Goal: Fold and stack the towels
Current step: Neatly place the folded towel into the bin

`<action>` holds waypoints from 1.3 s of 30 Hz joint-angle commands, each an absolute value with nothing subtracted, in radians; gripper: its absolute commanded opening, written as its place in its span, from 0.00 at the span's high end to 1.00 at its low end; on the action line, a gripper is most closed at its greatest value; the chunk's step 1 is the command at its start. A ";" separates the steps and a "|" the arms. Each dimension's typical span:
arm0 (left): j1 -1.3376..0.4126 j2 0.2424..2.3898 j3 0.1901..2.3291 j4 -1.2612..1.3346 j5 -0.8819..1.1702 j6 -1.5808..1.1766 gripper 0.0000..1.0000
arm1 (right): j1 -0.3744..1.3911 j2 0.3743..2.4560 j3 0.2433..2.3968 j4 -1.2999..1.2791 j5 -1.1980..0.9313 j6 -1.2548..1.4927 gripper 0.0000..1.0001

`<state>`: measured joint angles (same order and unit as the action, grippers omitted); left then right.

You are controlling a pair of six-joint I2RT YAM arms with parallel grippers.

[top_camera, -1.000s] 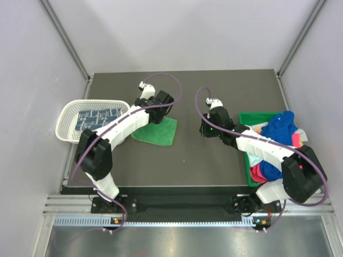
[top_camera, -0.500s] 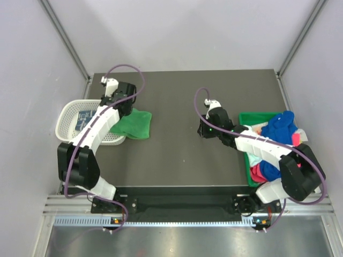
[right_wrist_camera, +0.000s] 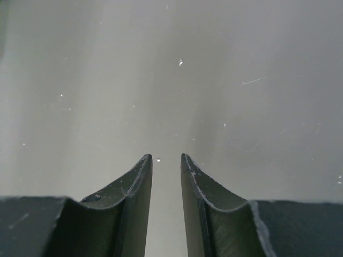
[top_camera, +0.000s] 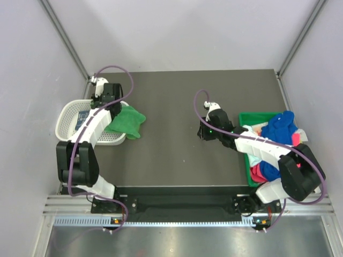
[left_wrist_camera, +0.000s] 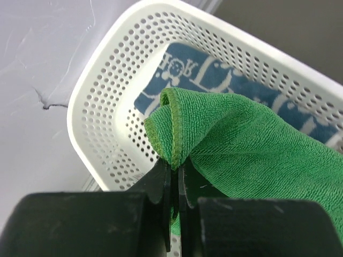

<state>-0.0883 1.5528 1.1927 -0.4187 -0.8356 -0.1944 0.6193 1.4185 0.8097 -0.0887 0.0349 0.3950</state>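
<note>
Now that the green towel [top_camera: 127, 119], pinched in the clamped left gripper [left_wrist_camera: 174, 168], has been carried over the white mesh basket [top_camera: 63, 119] rim, stacking is judged imminent, while the right gripper [right_wrist_camera: 166, 160] is held parted and empty.

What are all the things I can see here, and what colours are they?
table: one, dark grey-brown, under everything
white mesh basket: one, white, far left of the table
blue-and-white patterned towel: one, lying flat inside the basket
green towel: one, green, pinched at a corner and hanging over the basket's right edge
green bin: one, green, right side of the table
heaped towels: several, number unclear, royal blue, pink-red and pale, piled in the bin
left gripper: one, black, over the basket, shut on the green towel
right gripper: one, black, over bare table left of the bin, slightly open, holding nothing
</note>
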 commanded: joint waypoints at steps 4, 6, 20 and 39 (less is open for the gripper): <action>-0.026 1.598 1.170 -0.226 -0.845 -0.107 1.00 | 0.641 1.405 0.802 -0.035 0.021 0.397 0.72; -0.014 1.617 1.166 -0.200 -0.839 -0.098 1.00 | 0.641 1.405 0.802 -0.032 0.021 0.399 0.72; 0.092 1.721 1.178 -0.120 -0.831 -0.064 1.00 | 0.650 1.410 0.796 -0.018 0.005 0.405 0.72; 0.192 1.819 1.250 -0.097 -0.871 -0.041 1.00 | 0.658 1.408 0.790 -0.017 0.006 0.402 0.72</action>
